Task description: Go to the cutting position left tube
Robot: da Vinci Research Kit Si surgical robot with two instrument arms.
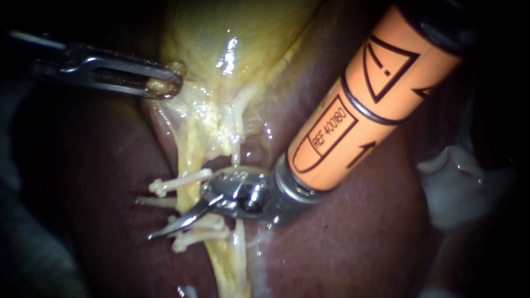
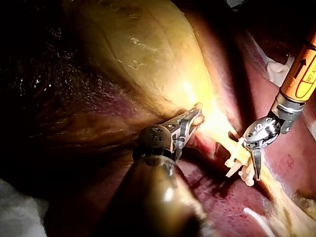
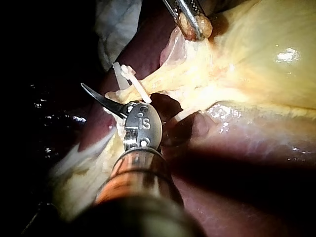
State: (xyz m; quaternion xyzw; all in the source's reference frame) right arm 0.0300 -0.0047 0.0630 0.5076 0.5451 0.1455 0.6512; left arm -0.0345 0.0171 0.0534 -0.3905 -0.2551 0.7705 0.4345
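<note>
left instrument's [image 1: 163,83] pincer gripped the gallbladder [image 1: 232,44]; right instrument [image 1: 165,227], open or closed unclear, lay across the left tube [image 1: 189,157] and should settle squarely between the clips [image 1: 185,179].

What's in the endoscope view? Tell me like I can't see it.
The right instrument, on an orange shaft from the upper right, reaches its tip across the yellowish left tube among white clips. The left instrument, from the upper left, has its jaws shut on the yellow gallbladder. Dark red liver lies around them.
</note>
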